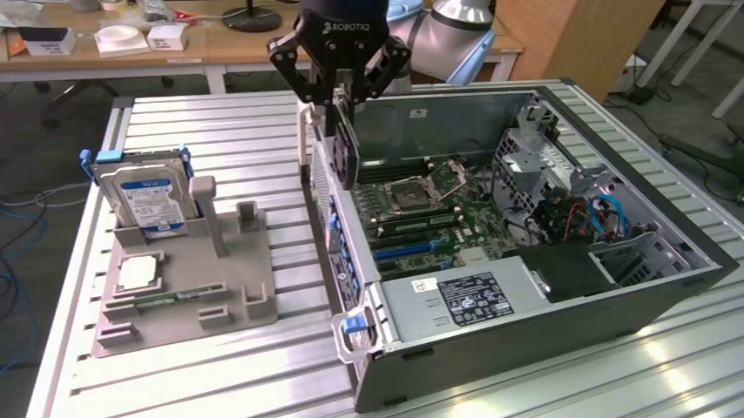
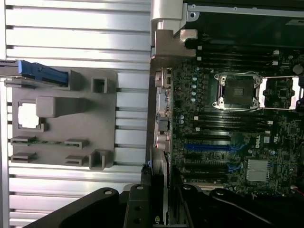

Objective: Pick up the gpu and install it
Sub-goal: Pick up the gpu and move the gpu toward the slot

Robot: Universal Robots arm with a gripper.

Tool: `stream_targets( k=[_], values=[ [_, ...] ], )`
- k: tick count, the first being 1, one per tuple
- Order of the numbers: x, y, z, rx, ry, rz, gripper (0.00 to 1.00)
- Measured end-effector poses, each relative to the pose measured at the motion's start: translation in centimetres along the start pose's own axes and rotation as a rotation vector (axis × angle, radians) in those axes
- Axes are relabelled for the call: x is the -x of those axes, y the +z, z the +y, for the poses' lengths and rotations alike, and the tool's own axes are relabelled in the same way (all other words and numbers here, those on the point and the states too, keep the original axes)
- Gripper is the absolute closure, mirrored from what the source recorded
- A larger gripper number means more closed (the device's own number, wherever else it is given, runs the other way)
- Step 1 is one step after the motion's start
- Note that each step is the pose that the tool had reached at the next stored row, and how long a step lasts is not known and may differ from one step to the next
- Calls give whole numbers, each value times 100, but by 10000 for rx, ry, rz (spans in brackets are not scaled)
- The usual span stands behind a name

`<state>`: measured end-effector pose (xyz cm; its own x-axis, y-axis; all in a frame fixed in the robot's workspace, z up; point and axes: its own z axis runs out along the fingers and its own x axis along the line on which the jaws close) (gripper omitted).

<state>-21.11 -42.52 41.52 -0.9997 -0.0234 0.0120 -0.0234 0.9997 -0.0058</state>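
Above side wall of open computer case (image 1: 558,305): gripper (image 1: 338,100) clenched on gpu (image 1: 337,155); card hangs upright, clear of motherboard (image 1: 442,213); hard drive (image 1: 145,196) stands in gray holder (image 1: 174,322) nearby.

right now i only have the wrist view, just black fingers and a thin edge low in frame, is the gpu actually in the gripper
Observer: yes. From the exterior view, the gripper is shut on the gpu, which hangs on edge below it.
Operator: is it in a slot
Observer: it doesn't look seated. It appears raised above the motherboard, by the case wall on the exterior view's left.
Operator: anything tall nearby
Observer: the hard drive stands upright in the grey holder, apart from the gpu.
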Motion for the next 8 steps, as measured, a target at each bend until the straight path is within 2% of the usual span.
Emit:
stream_targets(
  k=[8],
  values=[
    [61, 0, -1, 0, 0, 0, 74]
  ],
)
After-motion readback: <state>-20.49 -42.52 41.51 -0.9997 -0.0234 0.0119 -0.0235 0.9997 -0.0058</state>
